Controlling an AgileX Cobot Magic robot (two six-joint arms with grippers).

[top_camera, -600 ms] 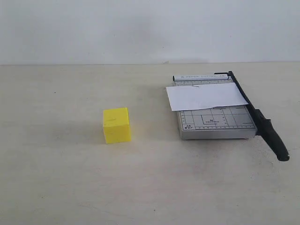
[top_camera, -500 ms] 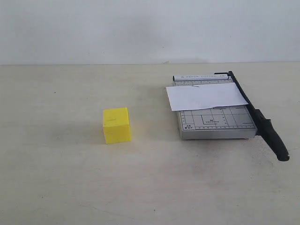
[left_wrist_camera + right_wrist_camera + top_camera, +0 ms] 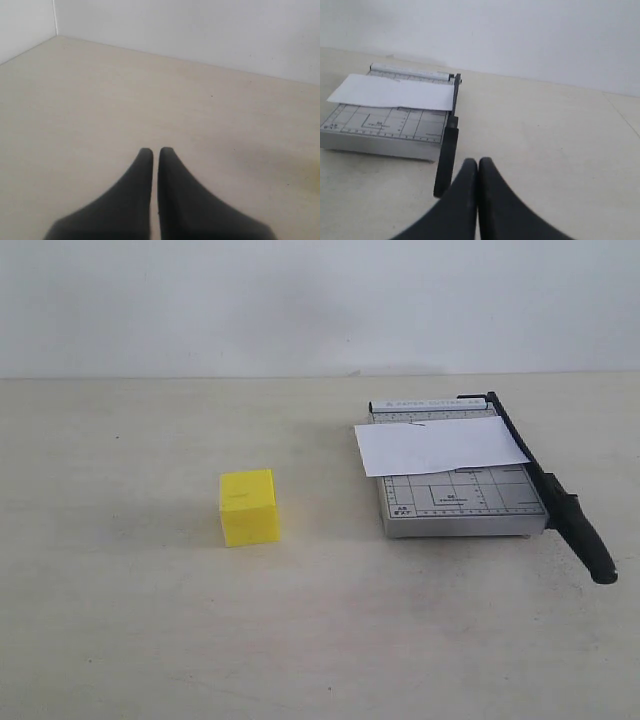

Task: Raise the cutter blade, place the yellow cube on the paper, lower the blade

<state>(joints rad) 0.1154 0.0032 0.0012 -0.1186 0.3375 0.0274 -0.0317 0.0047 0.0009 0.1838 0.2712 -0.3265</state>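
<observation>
Cutter blade [image 3: 560, 502] down, paper [image 3: 440, 445] across grey base [image 3: 460, 502], near tabletop [image 3: 120, 620] far edge. Yellow cube [image 3: 248, 507] well apart, open surface around. Left hand [image 3: 151, 152], right hand [image 3: 478, 162] closed, empty.

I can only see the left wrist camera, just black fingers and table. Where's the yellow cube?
Observer: The yellow cube sits on the bare table, left of the grey cutter base in the exterior view, not touching it.
Child: Is the paper there?
Observer: Yes, the paper lies across the far part of the base, with nothing on it.
Child: Is the blade up?
Observer: No, the cutter blade lies flat along the base's right edge.
</observation>
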